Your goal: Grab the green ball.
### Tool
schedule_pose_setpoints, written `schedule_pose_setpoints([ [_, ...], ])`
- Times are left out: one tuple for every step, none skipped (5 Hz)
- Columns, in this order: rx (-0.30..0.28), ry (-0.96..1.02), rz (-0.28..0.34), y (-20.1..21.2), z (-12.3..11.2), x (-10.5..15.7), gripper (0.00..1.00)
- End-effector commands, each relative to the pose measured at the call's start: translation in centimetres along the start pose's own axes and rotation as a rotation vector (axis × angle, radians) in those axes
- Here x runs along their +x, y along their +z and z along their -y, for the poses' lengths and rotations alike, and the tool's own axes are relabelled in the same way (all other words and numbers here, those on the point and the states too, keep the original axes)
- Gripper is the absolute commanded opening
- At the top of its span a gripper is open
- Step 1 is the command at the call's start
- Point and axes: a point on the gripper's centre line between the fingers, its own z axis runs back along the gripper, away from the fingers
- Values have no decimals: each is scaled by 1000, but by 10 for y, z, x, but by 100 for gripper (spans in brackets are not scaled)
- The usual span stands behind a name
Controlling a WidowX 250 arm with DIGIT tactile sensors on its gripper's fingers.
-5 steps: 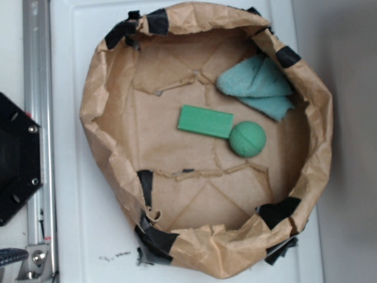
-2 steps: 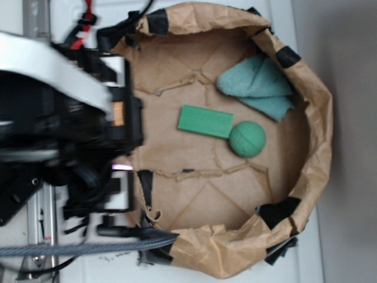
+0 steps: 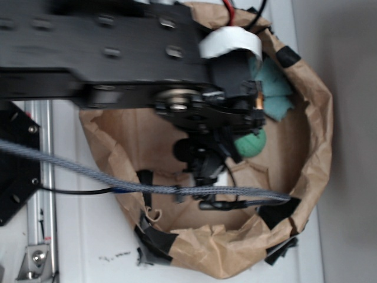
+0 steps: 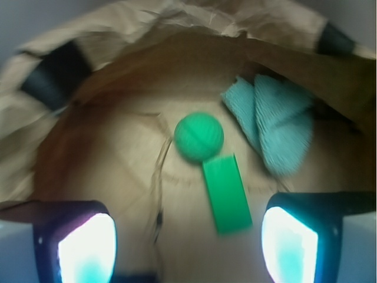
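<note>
1 view, the wrist, shows the spread tool [image 4: 188,244] facing the green ball [image 4: 199,137]; exterior mostly hides it.

txt: none legible | labels/brands/nos: none | both views checked

My ball [image 4: 199,137] is matte green, the block [image 4: 227,194] brighter green, the cloth [image 4: 277,130] teal, the bag [image 4: 118,147] brown with black tape [image 4: 56,73].

Arm [image 3: 118,53]: black, spans the paper bowl [image 3: 318,124]
Green ball [image 3: 254,143]: partly hidden under it
Teal cloth [image 3: 277,88]: beside the ball
</note>
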Motion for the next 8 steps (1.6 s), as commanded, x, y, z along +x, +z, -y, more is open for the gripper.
schedule_pose_setpoints([
  [11,-95,80,-58,9,35,100],
  [37,-134,165,-72,25,45,100],
  [38,-129,186,-78,33,48,0],
  [20,-126,203,-68,30,48,0],
  [-4,-124,171,-67,25,43,0],
  [45,-108,133,-48,14,39,0],
  [78,13,38,8,0,17,0],
  [5,102,43,63,-1,-14,0],
])
